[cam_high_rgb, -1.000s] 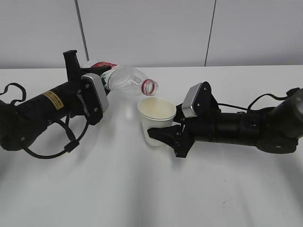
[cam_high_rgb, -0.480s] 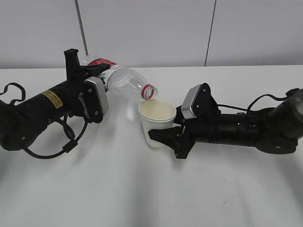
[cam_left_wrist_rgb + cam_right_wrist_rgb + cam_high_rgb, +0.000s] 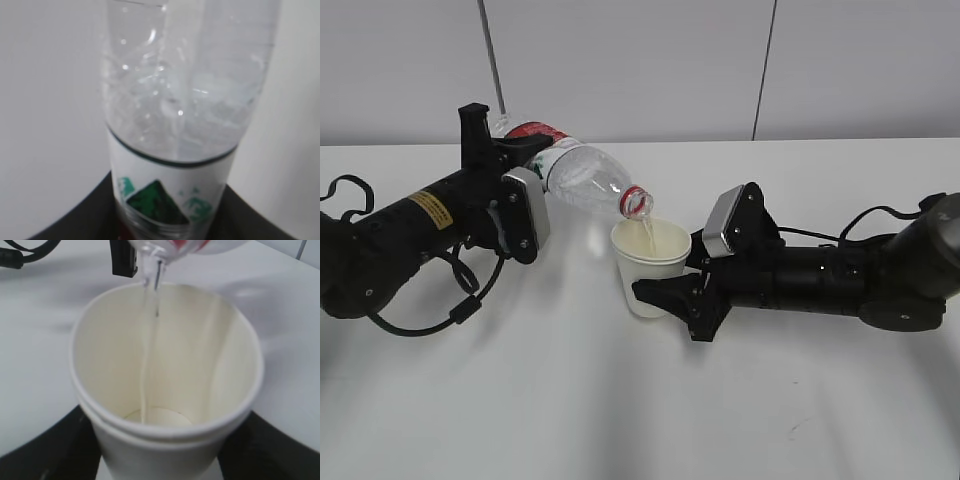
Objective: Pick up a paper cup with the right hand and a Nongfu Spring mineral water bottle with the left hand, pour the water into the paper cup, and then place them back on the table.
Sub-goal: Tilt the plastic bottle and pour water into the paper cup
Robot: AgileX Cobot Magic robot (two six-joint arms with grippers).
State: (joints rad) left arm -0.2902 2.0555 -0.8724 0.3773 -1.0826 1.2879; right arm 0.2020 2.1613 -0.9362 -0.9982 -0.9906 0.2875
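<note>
Cream paper cup (image 3: pixel 648 268) clamped between right hand (image 3: pixel 665 292) jaws, centre; bottle (image 3: pixel 582 178) tilted right, clamped in left hand (image 3: pixel 508 155), water (image 3: pixel 146 360) streaming in.

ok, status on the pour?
Left tool shut on bottle, tipped mouth-down over cup. Right tool shut on paper cup. Water streaming in, cup barely filled. Nothing in the way.

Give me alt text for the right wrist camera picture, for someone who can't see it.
A thin stream of water falls from the mouth of a tilted bottle at the top edge into an open cream-white paper cup that fills most of the frame. The cup is seen from above, its bottom just getting wet, with the white table around it.
</note>
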